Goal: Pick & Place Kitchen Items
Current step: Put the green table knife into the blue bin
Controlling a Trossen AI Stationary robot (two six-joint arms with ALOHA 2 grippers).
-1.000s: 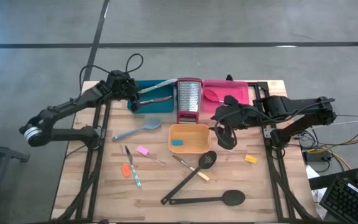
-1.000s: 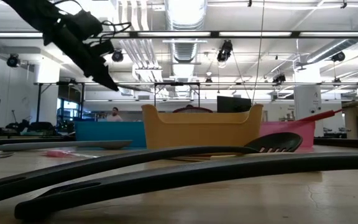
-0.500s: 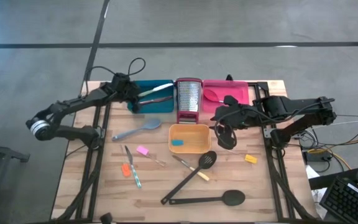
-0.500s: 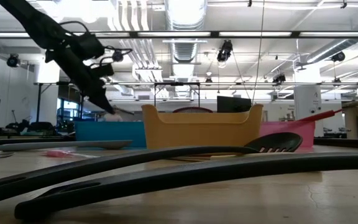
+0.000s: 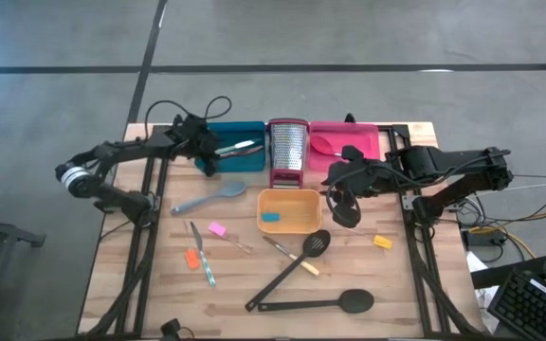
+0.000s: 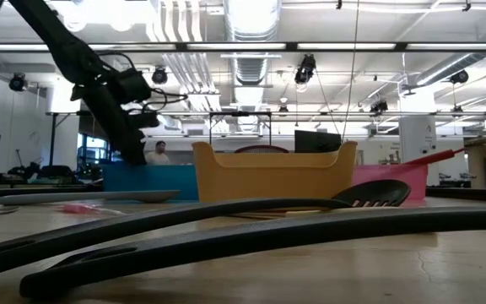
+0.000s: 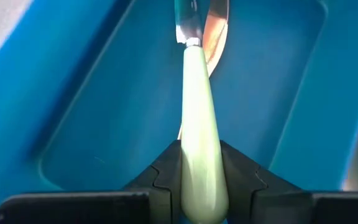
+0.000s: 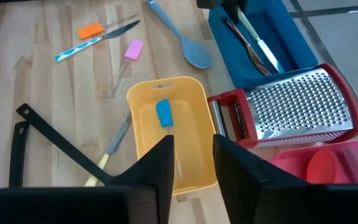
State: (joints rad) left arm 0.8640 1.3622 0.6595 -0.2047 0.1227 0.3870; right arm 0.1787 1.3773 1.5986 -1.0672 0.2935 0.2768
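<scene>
While clamped on a pale-green-handled knife [image 7: 199, 155], the left claw [image 7: 201, 180] hangs inside the teal tray [image 7: 278, 93].
The right claw [image 8: 191, 163], fingers slightly apart, hovers beside the orange tray [image 8: 143, 99].

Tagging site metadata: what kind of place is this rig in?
Probably a large open lab or workshop, not a kitchen: exposed ceiling ducts, strip lights and a person at distant desks behind the wooden table.

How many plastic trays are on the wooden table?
3: a teal rectangular plastic tray left of the steel grater, a pink plastic tray to its right, an orange plastic tray in front.
</scene>
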